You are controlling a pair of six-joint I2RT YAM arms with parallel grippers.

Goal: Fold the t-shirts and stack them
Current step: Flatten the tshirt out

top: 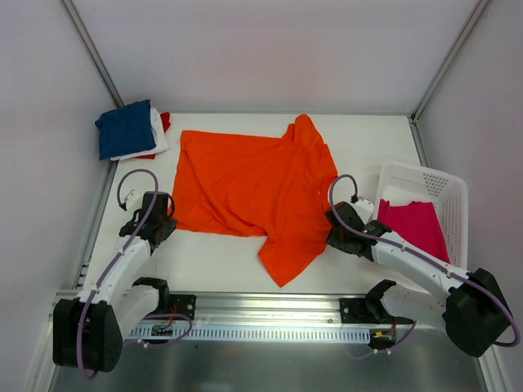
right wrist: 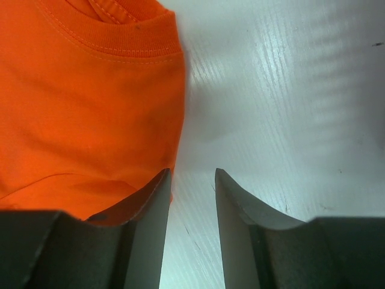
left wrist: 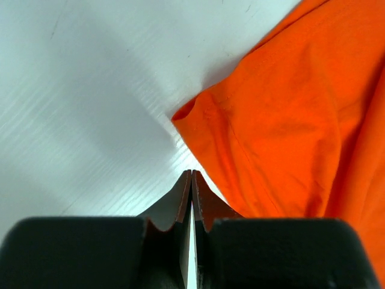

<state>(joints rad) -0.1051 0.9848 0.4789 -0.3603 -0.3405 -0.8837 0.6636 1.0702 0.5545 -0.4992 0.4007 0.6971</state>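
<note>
Orange short-sleeved cloth tee (top: 245, 184) is spread out but wrinkly mid-way across the white table (top: 221, 261), not folded yet afaict.

Top view: the far-left corner has a stack w/ a navy blue folded tee (top: 125, 129) on top, plus a white one (top: 159, 135) and a red one (top: 166, 121) peeking out under it, so three look done. Magenta-pink tee (top: 413, 224) sits in the white plastic lattice basket (top: 433, 181) on the right, so that's left to do too. Left gripper (top: 166, 219) is at the orange tee's near-left corner. The right gripper (top: 335, 230) is at its right edge, near the basket. Bare table in front and to the left, tighter on the right bc of the basket.

Left wrist view: jaws pressed together, nothing in them. Tips are over bare table, just short of the tee's hem corner (left wrist: 186, 114).

Right wrist view: jaws a little apart, holding nothing. One finger sits right at the tee's edge, w/ the ribbed collar (right wrist: 132, 30) further out. Bare table on the other side, so room to slide under imo.
</note>
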